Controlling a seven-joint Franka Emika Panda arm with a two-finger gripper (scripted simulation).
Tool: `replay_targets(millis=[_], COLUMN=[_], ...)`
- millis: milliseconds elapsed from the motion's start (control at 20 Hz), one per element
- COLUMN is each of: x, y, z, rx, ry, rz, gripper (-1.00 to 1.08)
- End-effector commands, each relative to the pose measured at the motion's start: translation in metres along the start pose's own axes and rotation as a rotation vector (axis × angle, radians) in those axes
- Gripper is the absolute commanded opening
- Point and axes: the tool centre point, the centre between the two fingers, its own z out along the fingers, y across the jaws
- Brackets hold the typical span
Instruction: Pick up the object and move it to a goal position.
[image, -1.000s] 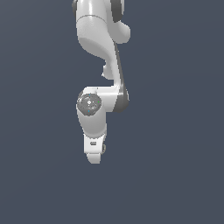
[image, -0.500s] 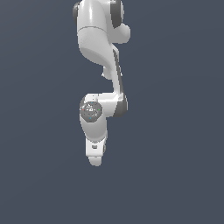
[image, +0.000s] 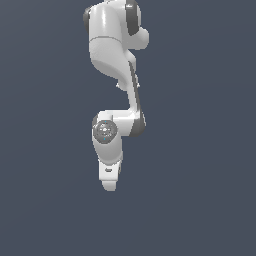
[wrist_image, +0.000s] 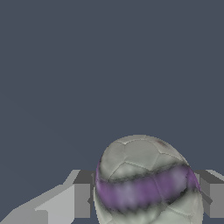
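In the wrist view the object (wrist_image: 144, 179), a pale grey-white ball with a purple band and dark seams, sits between my gripper (wrist_image: 146, 199) fingers. One grey finger (wrist_image: 82, 200) touches one side of it and the other finger (wrist_image: 211, 197) touches the opposite side, so the gripper is shut on the ball. The ball hides the fingers' inner faces. In the exterior view the white arm hangs with the gripper (image: 109, 182) at its low end, and the object is hidden there.
A plain dark grey-blue background surrounds the arm (image: 117, 55) in both views. No other object, edge or container shows.
In the exterior view the gripper and wrist have moved steadily lower in the picture, and the upper arm links have leaned with them.
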Motion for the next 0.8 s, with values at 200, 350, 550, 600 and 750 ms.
replay_targets(millis=[200, 350, 550, 600, 750], x=[0.000, 0.000, -0.002, -0.003, -0.008], y=[0.000, 0.000, 0.000, -0.001, -0.002], z=[0.000, 0.000, -0.005, -0.007, -0.019], rx=[-0.001, 0.000, 0.000, 0.000, 0.000], ry=[0.000, 0.000, 0.000, 0.000, 0.000], rz=[0.000, 0.000, 0.000, 0.000, 0.000], gripper=[-1.00, -1.00, -1.00, -1.00, -1.00])
